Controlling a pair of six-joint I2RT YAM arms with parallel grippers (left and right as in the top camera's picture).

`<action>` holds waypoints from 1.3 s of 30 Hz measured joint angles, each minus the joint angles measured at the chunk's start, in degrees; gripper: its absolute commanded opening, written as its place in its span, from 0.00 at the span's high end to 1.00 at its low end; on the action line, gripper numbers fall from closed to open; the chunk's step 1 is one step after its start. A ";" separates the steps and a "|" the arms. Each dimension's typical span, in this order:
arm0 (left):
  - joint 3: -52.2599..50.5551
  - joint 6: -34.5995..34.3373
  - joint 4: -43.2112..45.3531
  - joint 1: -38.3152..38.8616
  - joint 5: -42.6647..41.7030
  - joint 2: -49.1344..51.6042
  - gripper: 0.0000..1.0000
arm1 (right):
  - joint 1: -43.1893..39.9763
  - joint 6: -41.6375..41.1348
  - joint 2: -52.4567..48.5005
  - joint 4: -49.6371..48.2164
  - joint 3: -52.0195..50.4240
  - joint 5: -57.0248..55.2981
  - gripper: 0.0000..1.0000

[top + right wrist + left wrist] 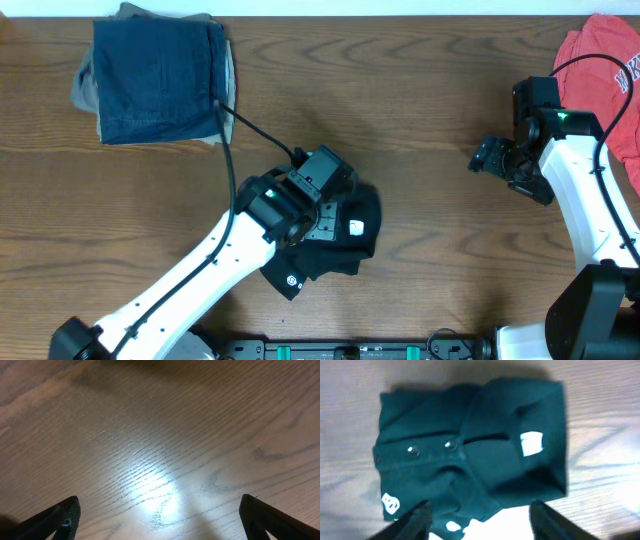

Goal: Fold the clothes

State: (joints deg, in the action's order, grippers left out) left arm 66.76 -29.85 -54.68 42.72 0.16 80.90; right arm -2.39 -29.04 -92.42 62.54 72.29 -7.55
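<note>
The black garment (365, 215) is lying bunched into a rough, compact rectangle on the tabletop (430, 90), a little left of centre and toward the near edge. The left tool (480, 510) is being held directly above it, jaws parted, released. Nothing is being gripped between the fingers (420, 517), though the garment's lower edge is showing between them in the left wrist view. A white tag (531, 443) is showing on the upper fold, with two small round snaps (451, 445) beside a placket and a white logo (390, 503) near one corner. The right tool (490, 157) is being held well apart from the garment, at the right side, over bare wood. Its jaws are standing wide, released, with nothing between them. A folded pile of dark-blue denim (160, 80) is lying at the far left corner, well apart from the garment. A red shirt (600, 55) is lying at the far right corner, just behind the right arm.
</note>
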 measured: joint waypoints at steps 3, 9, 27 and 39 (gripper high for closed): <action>-1.05 -0.24 0.22 -0.02 -0.66 2.10 0.60 | 0.00 0.00 0.00 0.00 0.00 0.00 0.01; -4.72 -0.35 6.43 -0.02 -5.05 8.63 0.66 | 0.00 0.00 0.00 0.00 0.00 0.00 0.01; -7.06 -0.55 13.64 0.13 -21.64 18.71 0.94 | 0.00 0.00 0.00 0.00 0.00 0.00 0.01; -6.03 -2.75 -5.81 -0.39 -18.14 -4.13 0.17 | 0.00 0.00 0.00 0.02 0.00 0.00 0.01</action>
State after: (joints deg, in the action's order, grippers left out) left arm 60.73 -32.60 -60.49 42.33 -17.98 76.77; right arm -2.39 -29.04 -92.42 62.57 72.29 -7.55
